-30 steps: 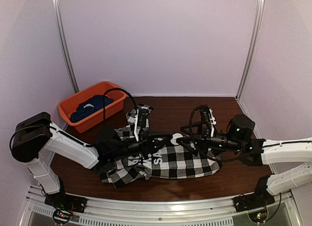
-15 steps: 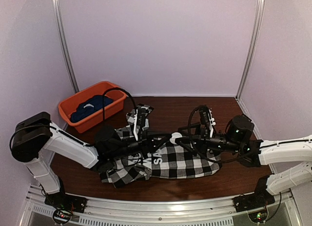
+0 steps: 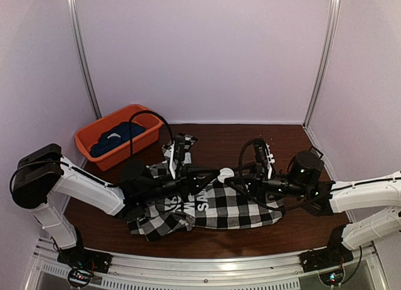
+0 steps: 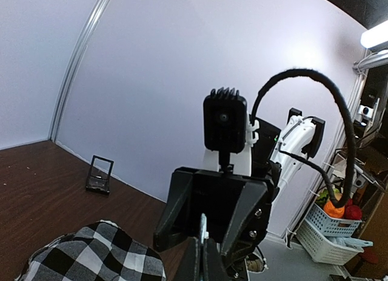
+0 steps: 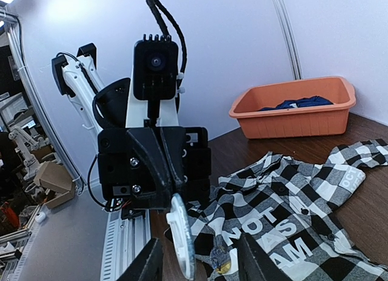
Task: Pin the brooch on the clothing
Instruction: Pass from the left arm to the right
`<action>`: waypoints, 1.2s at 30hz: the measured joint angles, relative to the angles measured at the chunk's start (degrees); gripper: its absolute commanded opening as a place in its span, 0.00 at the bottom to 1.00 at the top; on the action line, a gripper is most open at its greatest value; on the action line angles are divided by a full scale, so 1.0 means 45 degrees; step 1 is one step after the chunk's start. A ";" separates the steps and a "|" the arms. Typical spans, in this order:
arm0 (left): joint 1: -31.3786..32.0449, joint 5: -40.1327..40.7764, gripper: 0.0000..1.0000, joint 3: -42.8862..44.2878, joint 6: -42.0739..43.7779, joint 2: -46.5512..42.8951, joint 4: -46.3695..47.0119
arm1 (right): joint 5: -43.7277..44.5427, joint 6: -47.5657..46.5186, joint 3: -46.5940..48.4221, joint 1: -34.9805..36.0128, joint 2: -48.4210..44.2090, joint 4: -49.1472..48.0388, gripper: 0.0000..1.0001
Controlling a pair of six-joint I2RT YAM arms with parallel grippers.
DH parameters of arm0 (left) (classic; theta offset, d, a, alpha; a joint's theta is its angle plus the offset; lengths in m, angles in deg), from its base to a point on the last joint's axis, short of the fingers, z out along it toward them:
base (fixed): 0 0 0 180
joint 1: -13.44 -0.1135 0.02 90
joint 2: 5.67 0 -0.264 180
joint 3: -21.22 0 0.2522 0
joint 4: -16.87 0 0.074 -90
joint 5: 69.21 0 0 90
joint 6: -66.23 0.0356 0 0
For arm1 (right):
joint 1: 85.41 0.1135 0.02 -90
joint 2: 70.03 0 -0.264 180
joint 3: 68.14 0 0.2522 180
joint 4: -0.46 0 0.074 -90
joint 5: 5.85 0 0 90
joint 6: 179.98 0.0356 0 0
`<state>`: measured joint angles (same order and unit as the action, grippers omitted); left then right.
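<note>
While the left fingers (image 5: 163, 172) are clenched on the brooch (image 5: 180, 235), a flat white disc held on edge in the air, the right fingers (image 5: 147, 264) stand apart on either side of it and do not visibly touch it, so they have no grip on it.

Nothing is pinned yet. The brooch hangs above the middle of the checked shirt (image 3: 241, 208), clear of the cloth, and I cannot see its pin or whether the clasp is undone. By my reading this is a hand-over or a two-handed opening of the clasp. The whole fastening is left to do: free the pin, bring it down to the fabric, push it through and close it.

The shirt lies across the middle of the tabletop (image 3: 219, 136), towards its near edge, its left end rumpled and its white lettering showing. Both wrists and their looping black cables (image 4: 297, 73) crowd above that lettering and hide part of it from above. At the far left corner sits an orange tub (image 3: 122, 153) with a navy garment (image 3: 116, 134) in it, well apart from the work.
</note>
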<state>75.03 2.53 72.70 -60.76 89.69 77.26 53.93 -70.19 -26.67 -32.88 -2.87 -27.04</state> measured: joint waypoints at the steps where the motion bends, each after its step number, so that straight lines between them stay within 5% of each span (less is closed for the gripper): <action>1: 0.0000 0.0000 0.00 0.0000 0.0005 0.0000 0.0005 | -0.0010 0.0024 0.0000 0.0005 0.0039 -0.0039 0.42; 9: 0.0000 0.0000 0.00 0.0000 0.0034 0.0000 0.0000 | -0.0180 0.0131 -0.0078 0.0058 0.0301 -0.0379 0.28; 15: 0.0000 -0.0005 0.00 0.0000 0.0112 0.0000 0.0000 | -0.0248 0.0321 -0.0078 0.0097 0.0408 -0.0534 0.03; 21: -0.0034 0.0107 0.63 -0.0121 0.0121 -0.0087 0.0005 | -0.0194 0.0262 -0.0049 0.0131 0.0199 -0.0151 0.00; 28: -0.0772 0.0199 0.90 -0.1627 0.0185 -0.2225 -0.0238 | 0.0408 -0.0646 0.1880 0.0131 -0.0447 0.4896 0.00; 30: -0.1044 0.0189 0.97 -0.1423 0.0729 -0.3614 -0.1666 | 0.0447 -0.0981 0.2482 0.0131 -0.0690 0.6305 0.00; 36: -0.1112 -0.0282 0.98 0.1719 0.3667 -0.5508 -0.7057 | 0.0024 -0.2001 0.3575 0.0131 -0.1506 0.9675 0.00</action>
<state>70.02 1.26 80.43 -44.26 64.90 45.50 54.04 -79.20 -10.59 -32.29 -9.65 16.50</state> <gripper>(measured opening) 0.976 0.008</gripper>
